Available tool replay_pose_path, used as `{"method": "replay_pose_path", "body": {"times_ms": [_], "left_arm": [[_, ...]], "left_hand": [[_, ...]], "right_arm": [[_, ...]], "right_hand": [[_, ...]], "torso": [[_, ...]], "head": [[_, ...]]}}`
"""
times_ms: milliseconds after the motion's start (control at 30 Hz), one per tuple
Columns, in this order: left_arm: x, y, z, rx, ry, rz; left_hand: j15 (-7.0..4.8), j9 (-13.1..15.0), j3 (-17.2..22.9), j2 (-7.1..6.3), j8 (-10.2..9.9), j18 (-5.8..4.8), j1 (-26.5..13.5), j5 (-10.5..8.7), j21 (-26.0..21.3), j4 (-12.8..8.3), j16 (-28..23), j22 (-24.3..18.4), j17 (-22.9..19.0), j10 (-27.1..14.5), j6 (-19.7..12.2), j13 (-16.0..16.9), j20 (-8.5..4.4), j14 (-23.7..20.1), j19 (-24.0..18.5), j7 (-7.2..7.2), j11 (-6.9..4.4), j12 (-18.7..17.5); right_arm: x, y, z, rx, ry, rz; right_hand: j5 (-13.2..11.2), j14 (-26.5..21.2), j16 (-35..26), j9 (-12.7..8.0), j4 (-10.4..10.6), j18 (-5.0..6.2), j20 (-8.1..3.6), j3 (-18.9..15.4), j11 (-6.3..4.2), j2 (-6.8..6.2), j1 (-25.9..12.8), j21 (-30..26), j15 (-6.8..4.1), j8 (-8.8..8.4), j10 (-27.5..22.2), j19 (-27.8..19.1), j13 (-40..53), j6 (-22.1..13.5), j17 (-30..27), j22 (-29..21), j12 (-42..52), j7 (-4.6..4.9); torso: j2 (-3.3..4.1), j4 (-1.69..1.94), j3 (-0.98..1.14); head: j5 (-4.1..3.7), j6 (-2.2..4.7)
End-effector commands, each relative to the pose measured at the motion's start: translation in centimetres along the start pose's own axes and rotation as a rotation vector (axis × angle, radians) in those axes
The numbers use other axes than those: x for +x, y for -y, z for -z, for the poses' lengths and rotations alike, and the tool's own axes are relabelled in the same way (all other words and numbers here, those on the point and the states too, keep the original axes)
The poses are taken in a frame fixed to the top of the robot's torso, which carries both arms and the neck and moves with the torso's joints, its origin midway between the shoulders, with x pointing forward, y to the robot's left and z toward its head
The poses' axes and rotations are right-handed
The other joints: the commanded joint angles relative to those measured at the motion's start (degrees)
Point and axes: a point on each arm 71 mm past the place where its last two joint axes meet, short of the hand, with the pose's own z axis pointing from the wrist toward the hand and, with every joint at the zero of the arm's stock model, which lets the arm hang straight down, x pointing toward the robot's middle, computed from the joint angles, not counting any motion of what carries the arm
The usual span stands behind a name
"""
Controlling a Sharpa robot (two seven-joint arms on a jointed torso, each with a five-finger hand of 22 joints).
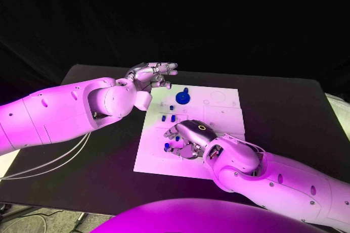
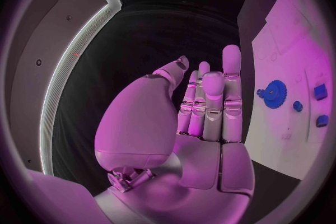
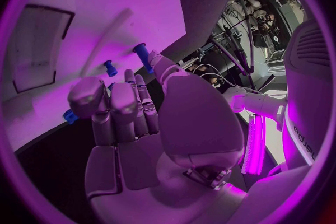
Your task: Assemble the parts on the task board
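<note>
The white task board (image 1: 219, 106) lies in the middle of the black table. A blue gear (image 1: 182, 96) (image 2: 274, 93) stands near its far left side, with small blue pieces (image 1: 173, 118) (image 2: 320, 91) just nearer. My right hand (image 1: 191, 137) (image 3: 129, 117) is lowered over the board's near left area, fingers pointing down among more blue pieces (image 1: 170, 146). In the right wrist view a blue peg (image 3: 142, 55) stands on the board just beyond the thumb and fingertips, not held. My left hand (image 1: 151, 74) (image 2: 203, 106) hovers by the board's far left corner, fingers straight, holding nothing.
The black table (image 1: 292, 122) extends bare to the right of the board. White cables (image 1: 51, 165) hang off its left edge under my left arm. Two loose blue pieces (image 3: 110, 67) (image 3: 70, 116) lie on the board close to my right fingers.
</note>
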Motion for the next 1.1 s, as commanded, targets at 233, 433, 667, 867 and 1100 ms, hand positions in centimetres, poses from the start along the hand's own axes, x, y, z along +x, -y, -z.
{"method": "replay_pose_path", "body": {"times_ms": [233, 433, 667, 867, 1100], "left_arm": [[0.0, 0.0, 0.0, -0.001, -0.020, 0.002], [-0.2, -0.1, 0.2, -0.004, -0.018, 0.001], [-0.5, -0.2, 0.4, -0.006, -0.013, -0.003], [-0.5, -0.4, 0.4, -0.008, -0.016, -0.006], [-0.5, -0.6, 0.3, -0.013, -0.016, -0.005]], "left_hand": [[-0.07, 0.04, -0.35, 0.58, 0.21, 1.06, -0.03, 0.17, -0.39, 0.14, 0.00, -0.06, -0.03, -0.29, -0.40, 0.06, 0.03, -0.44, -0.35, -0.11, 0.06, 0.21], [-0.07, 0.04, -0.35, 0.58, 0.21, 1.06, -0.03, 0.17, -0.39, 0.14, 0.00, -0.06, -0.03, -0.29, -0.40, 0.06, 0.03, -0.44, -0.35, -0.11, 0.06, 0.21], [-0.07, 0.04, -0.35, 0.58, 0.21, 1.06, -0.03, 0.17, -0.39, 0.14, 0.00, -0.06, -0.03, -0.29, -0.40, 0.06, 0.03, -0.44, -0.35, -0.11, 0.06, 0.21], [-0.07, 0.05, -0.42, 0.75, 0.29, 1.07, 0.16, 0.19, -0.43, 0.07, 0.02, -0.12, -0.16, -0.50, -0.50, 0.12, 0.05, -0.51, -0.34, -0.11, 0.06, 0.43], [-0.05, 0.05, -0.53, 0.78, 0.33, 1.07, 0.12, 0.17, -0.45, 0.11, 0.03, -0.14, -0.22, -0.59, -0.53, 0.15, 0.06, -0.54, -0.34, -0.09, 0.09, 0.55]], "right_arm": [[-4.7, 1.0, 2.9, 0.027, 0.138, -0.126], [-7.3, 6.2, 6.8, 0.280, 0.070, -0.170], [-7.6, 9.6, 10.1, 0.501, 0.018, -0.149], [-7.1, 10.7, 11.6, 0.563, -0.014, -0.118], [-5.9, 10.8, 11.5, 0.569, -0.050, -0.108]], "right_hand": [[1.75, -0.06, -0.62, 0.30, 0.40, 0.52, -0.23, -1.01, -0.78, 1.15, 1.06, 0.49, -0.08, 0.54, 4.07, 0.94, 0.21, 2.68, -0.84, 1.14, 2.97, -0.34], [3.39, 2.85, 7.77, 0.61, 4.18, -1.82, -2.07, -3.51, -3.58, 0.39, -2.91, 8.33, -2.20, 1.53, 17.72, 6.51, 3.67, 5.78, 11.56, 13.97, 9.49, -1.77], [6.96, 3.02, 10.94, 0.78, 9.40, -2.65, -3.76, -11.22, -5.30, 1.05, -5.06, 11.45, -3.64, 3.27, 21.16, 8.00, 34.92, 5.09, 15.14, 18.67, 39.09, -2.88], [7.95, 3.24, 13.17, 1.43, 11.80, -2.86, -3.82, -15.33, -5.03, 2.66, -3.57, 12.40, -3.41, 5.35, 19.22, 8.33, 52.14, 4.71, 18.52, 20.26, 53.65, -3.23], [8.20, 3.42, 14.35, 2.08, 12.81, -3.06, -3.70, -18.25, -4.98, 3.98, -4.08, 12.99, -3.45, 6.72, 19.46, 8.62, 58.08, 4.35, 20.42, 21.33, 58.10, -3.24]], "torso": [[-0.22, -0.43, 0.07], [-0.63, -1.36, -0.04], [-0.55, -2.47, 0.21], [-0.60, -2.35, 0.09], [-0.54, -2.29, 0.04]], "head": [[-1.26, 0.01], [-2.89, 0.27], [-3.61, 0.69], [-4.28, 0.79], [-4.49, 0.89]]}}
